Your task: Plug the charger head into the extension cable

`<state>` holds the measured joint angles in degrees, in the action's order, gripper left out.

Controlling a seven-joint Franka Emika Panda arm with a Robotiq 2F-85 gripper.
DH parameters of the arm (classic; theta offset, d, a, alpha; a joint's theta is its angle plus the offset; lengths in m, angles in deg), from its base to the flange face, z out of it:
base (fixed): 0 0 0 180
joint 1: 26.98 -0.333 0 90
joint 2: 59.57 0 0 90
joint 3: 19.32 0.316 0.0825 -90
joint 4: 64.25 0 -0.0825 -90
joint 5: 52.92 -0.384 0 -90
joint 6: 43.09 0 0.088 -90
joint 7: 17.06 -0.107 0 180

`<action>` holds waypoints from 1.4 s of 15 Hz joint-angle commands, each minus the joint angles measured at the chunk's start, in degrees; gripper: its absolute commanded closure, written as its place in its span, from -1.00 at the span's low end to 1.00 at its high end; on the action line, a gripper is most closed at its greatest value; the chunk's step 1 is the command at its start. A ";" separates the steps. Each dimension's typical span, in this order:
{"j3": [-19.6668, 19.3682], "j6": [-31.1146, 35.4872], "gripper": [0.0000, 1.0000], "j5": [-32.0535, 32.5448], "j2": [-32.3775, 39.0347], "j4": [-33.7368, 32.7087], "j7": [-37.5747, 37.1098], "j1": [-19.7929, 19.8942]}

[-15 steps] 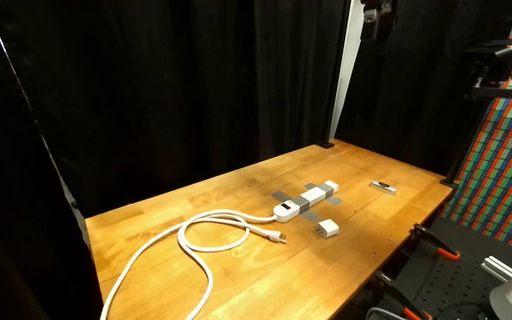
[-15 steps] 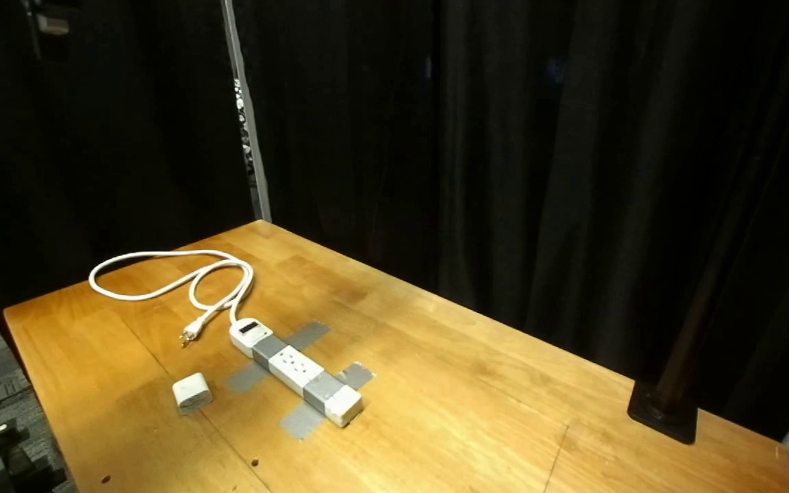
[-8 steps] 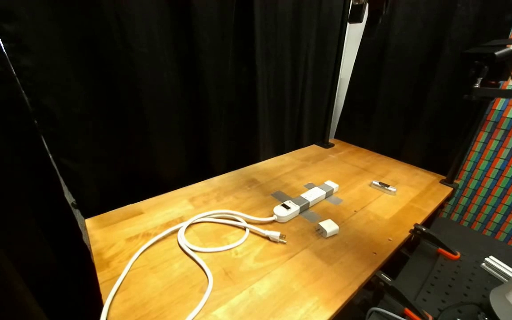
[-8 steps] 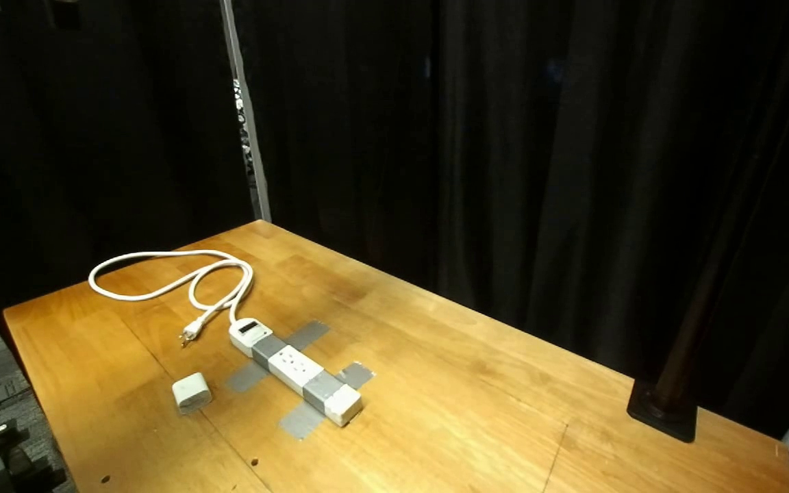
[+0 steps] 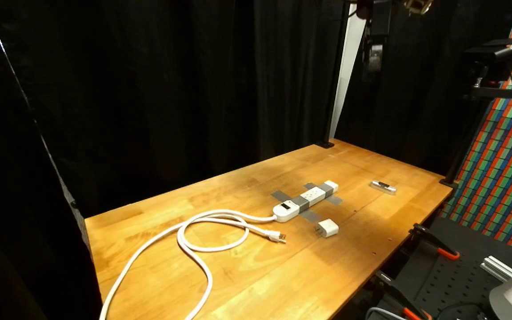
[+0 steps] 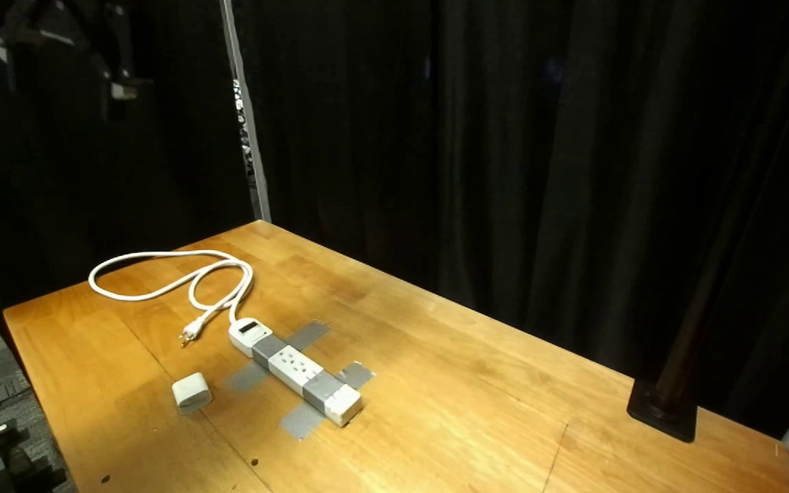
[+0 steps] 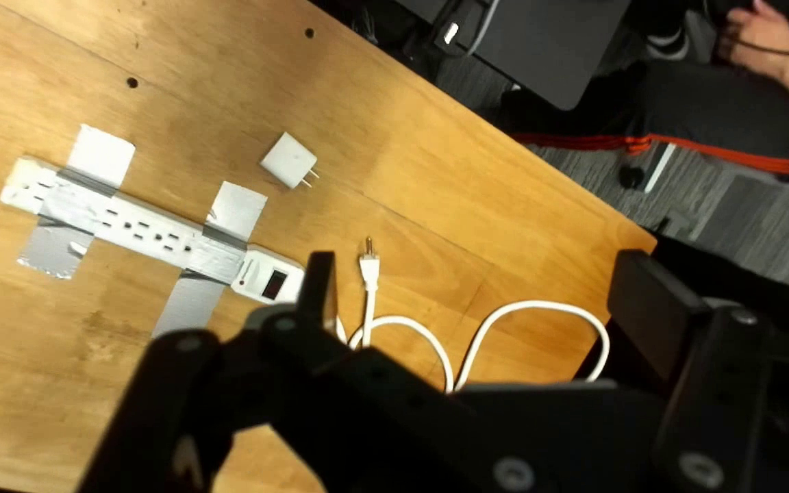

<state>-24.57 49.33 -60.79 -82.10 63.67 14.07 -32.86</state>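
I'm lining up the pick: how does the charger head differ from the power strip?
The charger head is short and boxy; the power strip, long and narrow. The charger head has two prongs; the power strip, sockets. Tape straps the power strip down; the charger head lies untaped. Both are white and lie on the table.

In an exterior view, lost the cord (image 5: 214,250) of the extension cable (image 5: 313,194) past the bottom edge and could not identify a tiny silver-and-dark object (image 5: 383,188). In the wrist view, missed more of that cord, plus the tip of the switch end (image 7: 259,274), behind the gripper (image 7: 473,287), cut off by the bottom edge. Saw a person (image 7: 703,109) there cut off by the right edge. In both exterior views, barely traced the gripper, dim against black curtain (image 6: 114,171) and cut off by the top edge. In an exterior view, lost the pronged face of the charger head (image 6: 191,392).
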 commanded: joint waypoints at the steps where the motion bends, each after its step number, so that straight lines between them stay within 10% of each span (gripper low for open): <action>1: -3.27 5.01 -1.00 3.11 6.96 3.05 15.40 0.74; 9: -1.36 14.63 -1.00 5.77 26.59 8.12 41.39 4.87; 21: 1.92 16.75 -1.00 8.82 33.16 8.50 41.56 6.97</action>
<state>-24.64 60.50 -52.73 -48.27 70.46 54.90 -28.18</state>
